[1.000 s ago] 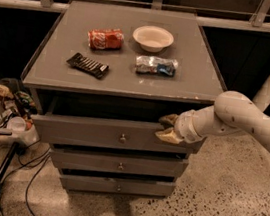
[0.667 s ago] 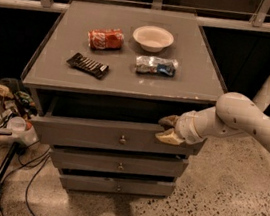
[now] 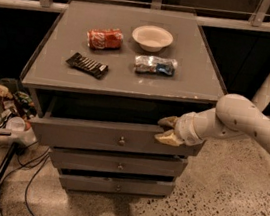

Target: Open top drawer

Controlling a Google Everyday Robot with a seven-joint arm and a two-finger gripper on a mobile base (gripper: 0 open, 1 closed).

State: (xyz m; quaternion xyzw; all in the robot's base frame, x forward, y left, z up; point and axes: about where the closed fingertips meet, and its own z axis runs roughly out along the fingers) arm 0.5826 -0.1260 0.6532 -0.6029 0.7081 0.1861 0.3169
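Note:
The top drawer [image 3: 90, 135] is the widest grey front under the cabinet top, with a small round knob [image 3: 121, 141] at its centre. It stands pulled out a little, with a dark gap above its upper edge. My gripper [image 3: 168, 130] is at the right end of that upper edge, its tan fingers [image 3: 167, 121] clamped over the edge of the drawer front. My white arm [image 3: 239, 120] reaches in from the right. Two shorter drawers [image 3: 116, 164] sit below.
On the cabinet top [image 3: 124, 78] lie a red crushed can [image 3: 105, 38], a white bowl [image 3: 152, 37], a dark snack bar [image 3: 87, 65] and a blue-and-clear bag [image 3: 155, 65]. A tray of clutter [image 3: 8, 111] and cables are at the left on the speckled floor.
The top drawer front has slid out slightly toward the camera, with my gripper moving with it. Objects on top have not moved.

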